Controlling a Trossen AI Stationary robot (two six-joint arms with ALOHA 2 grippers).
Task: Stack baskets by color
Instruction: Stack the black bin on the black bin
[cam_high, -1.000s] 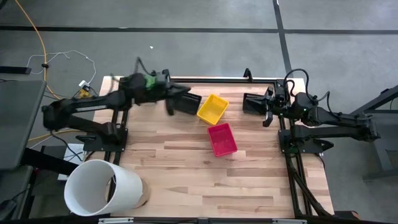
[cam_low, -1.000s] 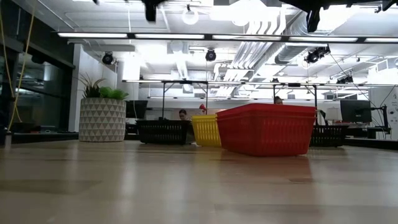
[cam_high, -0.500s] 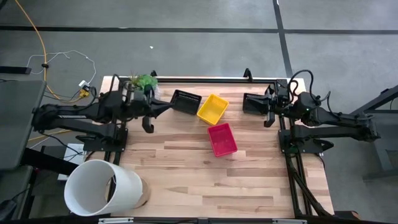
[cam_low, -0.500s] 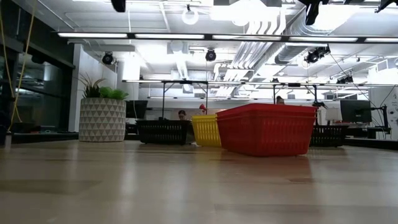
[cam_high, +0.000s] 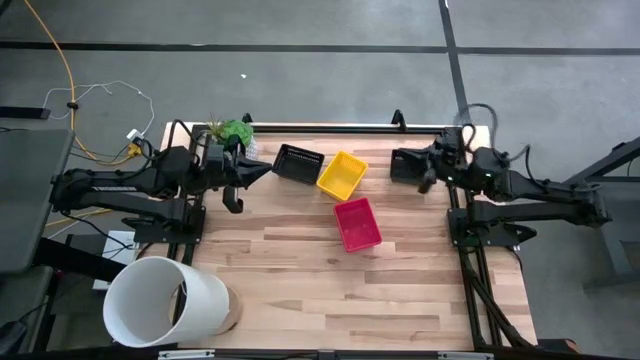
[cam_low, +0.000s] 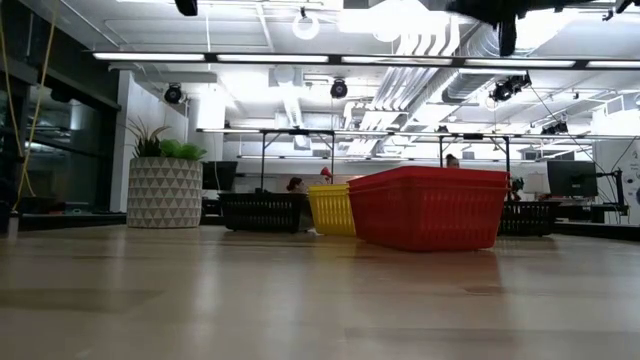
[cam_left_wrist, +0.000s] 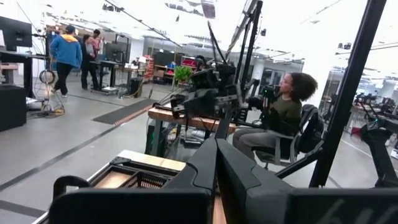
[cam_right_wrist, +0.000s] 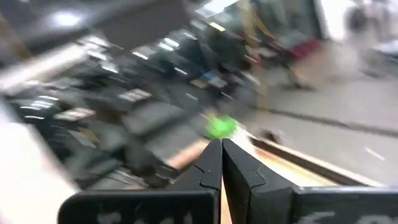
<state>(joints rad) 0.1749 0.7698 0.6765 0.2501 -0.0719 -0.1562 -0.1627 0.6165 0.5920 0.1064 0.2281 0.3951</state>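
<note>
Unlabelled red basket (cam_high: 356, 223); yellow basket (cam_high: 342, 174)

Closed left tool (cam_left_wrist: 216, 163), perhaps above black basket (cam_left_wrist: 134, 178)

You are looking at two dark, nearly black jointed arms, each mounted on a black frame at one side of the surface. The left arm (cam_high: 130, 185) and right arm (cam_high: 540, 190) carry looping black cables. Each ends in two matte black, angular fingers, pressed together.
</note>
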